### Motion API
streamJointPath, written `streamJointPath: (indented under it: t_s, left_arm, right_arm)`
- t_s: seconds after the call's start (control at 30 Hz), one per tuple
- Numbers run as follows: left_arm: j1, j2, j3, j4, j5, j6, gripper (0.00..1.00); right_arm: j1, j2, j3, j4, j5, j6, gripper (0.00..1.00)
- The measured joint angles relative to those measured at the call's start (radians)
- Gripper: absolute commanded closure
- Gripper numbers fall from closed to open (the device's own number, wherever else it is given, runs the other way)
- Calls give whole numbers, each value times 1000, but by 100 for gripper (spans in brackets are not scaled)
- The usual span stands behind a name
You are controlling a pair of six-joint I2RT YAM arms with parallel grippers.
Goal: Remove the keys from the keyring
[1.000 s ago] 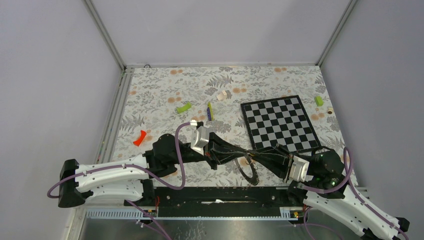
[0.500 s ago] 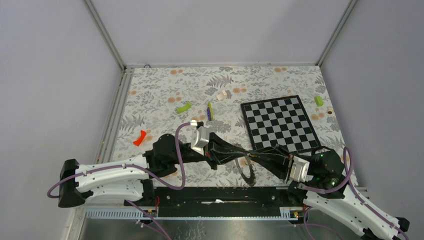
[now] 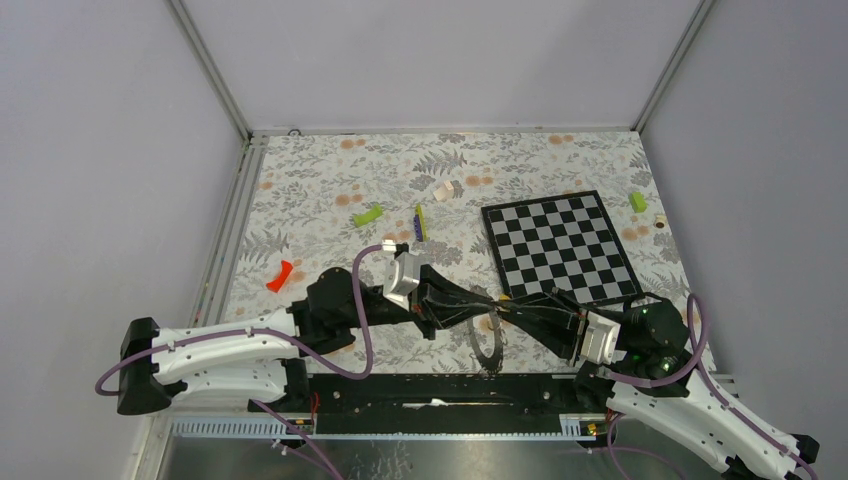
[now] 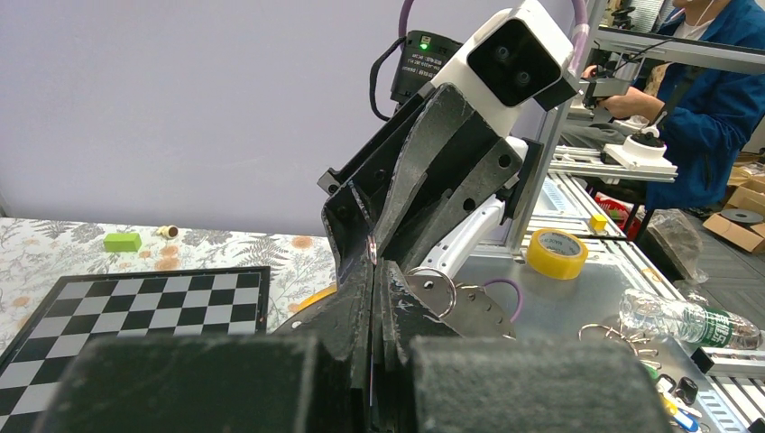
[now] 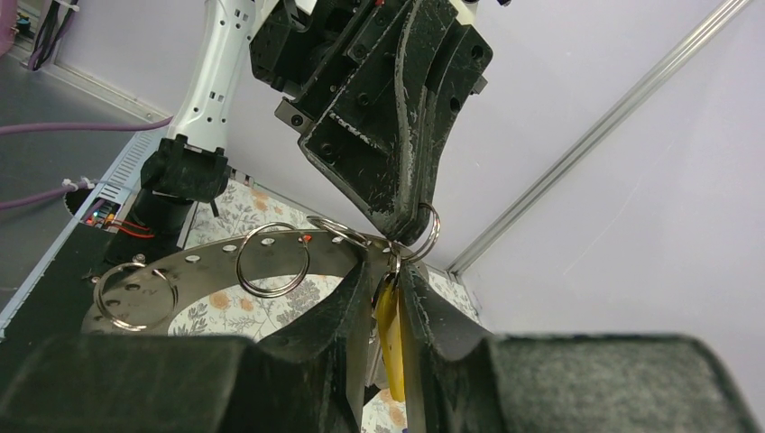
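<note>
The keyring (image 3: 483,345) is a large flat grey metal hoop with holes, hanging on edge between my two grippers near the table's front. In the right wrist view the keyring (image 5: 207,257) carries small split rings. My left gripper (image 3: 487,306) is shut on the hoop's top edge, as the left wrist view (image 4: 373,262) shows. My right gripper (image 3: 510,309) faces it, tips nearly touching. It is slightly open around a yellow-tagged key (image 5: 388,338) that hangs from a small ring on the hoop. A small red tag (image 3: 280,276) lies on the table at the left.
The chessboard (image 3: 560,245) lies at the back right. Lime-green blocks (image 3: 368,215) (image 3: 637,201), a thin yellow-green and purple stick (image 3: 421,222) and a pale piece (image 3: 444,190) lie further back. The black front rail (image 3: 440,390) runs just below the hoop.
The hanging hoop has swung slightly to the left and turned more edge-on. The left gripper stays shut, the right one is slightly open, and both have hardly moved.
</note>
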Motion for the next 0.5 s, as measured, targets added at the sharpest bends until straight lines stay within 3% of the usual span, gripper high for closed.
streamJointPath:
  t_s: [0.17, 0.33, 0.5]
  left_arm:
    - [0, 3, 0, 0, 0, 0, 100]
    - [0, 3, 0, 0, 5, -3, 100]
    - [0, 4, 0, -2, 9, -9, 100]
  right_arm:
    - [0, 0, 0, 0, 0, 0, 81]
    - [0, 0, 0, 0, 2, -1, 100]
    - [0, 0, 0, 0, 1, 2, 100]
